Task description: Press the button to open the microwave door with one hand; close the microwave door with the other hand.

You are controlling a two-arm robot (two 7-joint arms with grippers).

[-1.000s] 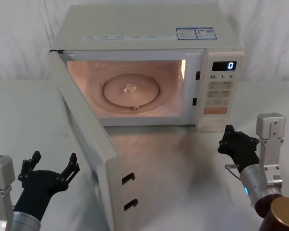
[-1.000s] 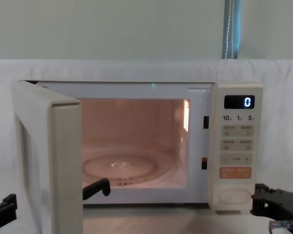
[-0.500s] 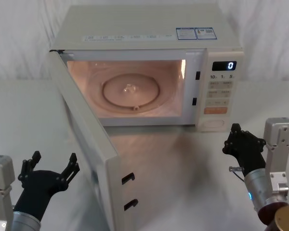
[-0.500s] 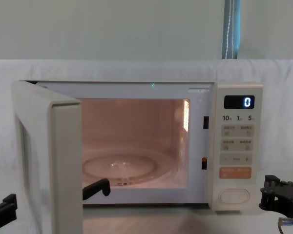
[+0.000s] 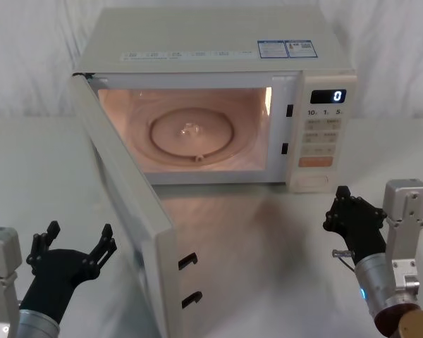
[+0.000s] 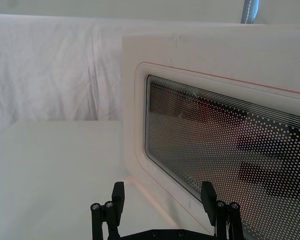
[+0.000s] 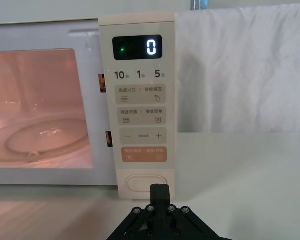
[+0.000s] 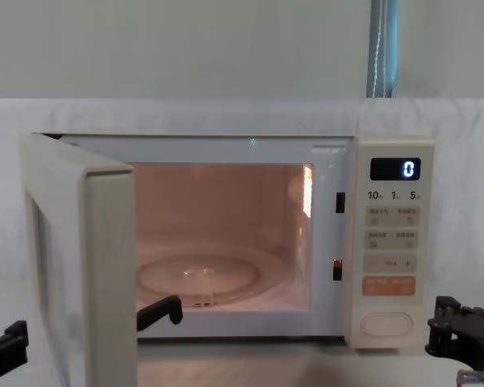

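Clearly, going from the biggest thing down, all places told against the microwave:

Microwave [image 5: 218,42]: it is sitting at the back of the white table [image 5: 28,162], cavity glowing and display reading 0, which suggests the opening half of the task is already done.

Microwave door [image 5: 130,211]: it is swinging out from its hinge on the microwave's left side and standing wide open, its free edge with two black latch hooks pointing toward the robot. It is standing this way, I judge, because the latch has been released; closing is the step not yet done.

Left gripper [image 5: 72,246]: it is hovering just outside the open door, on the door's outer face, prongs spread wide and holding nothing. In the left wrist view the window [image 6: 230,150] is lying right ahead between the two prongs, close but apart. Probably it is placed there so that a push on the outer face will swing the door shut.

Right gripper [image 5: 351,215]: it is hanging in front of the microwave's control panel, low and just to its right, clear of it. Its prongs are bunched narrow with nothing between them, a shape suited to poking a key.

Button [image 7: 144,182]: it is sitting at the foot of the control panel, under the orange key [image 7: 144,154], untouched at present.
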